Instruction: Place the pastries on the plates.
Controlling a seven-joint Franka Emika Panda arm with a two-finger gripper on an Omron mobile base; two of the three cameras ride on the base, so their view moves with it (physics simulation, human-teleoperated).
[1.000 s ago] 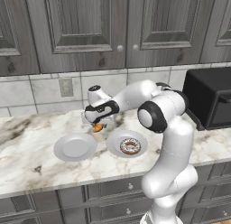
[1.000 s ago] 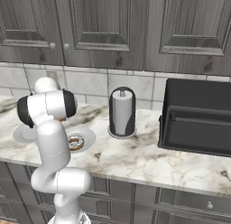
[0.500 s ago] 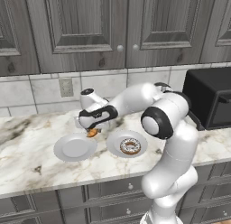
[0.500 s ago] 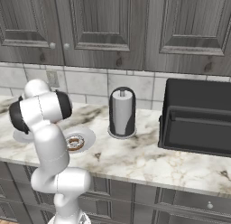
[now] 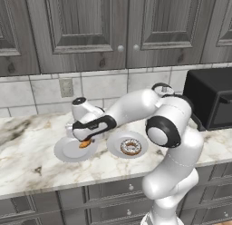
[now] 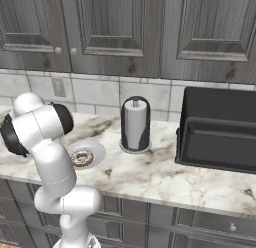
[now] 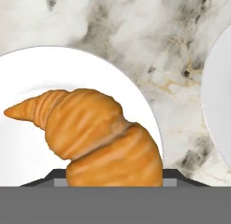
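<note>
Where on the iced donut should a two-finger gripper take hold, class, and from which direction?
Come straight down from above. The donut lies flat in the middle of its plate, whose raised rim hinders a sideways approach. Pinch across one side of the ring, one finger in the hole and one outside; probably easier than spanning the whole donut.

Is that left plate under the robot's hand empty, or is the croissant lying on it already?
Empty. The left plate is bare; the croissant hangs above its rim, held in the pincer.
</note>
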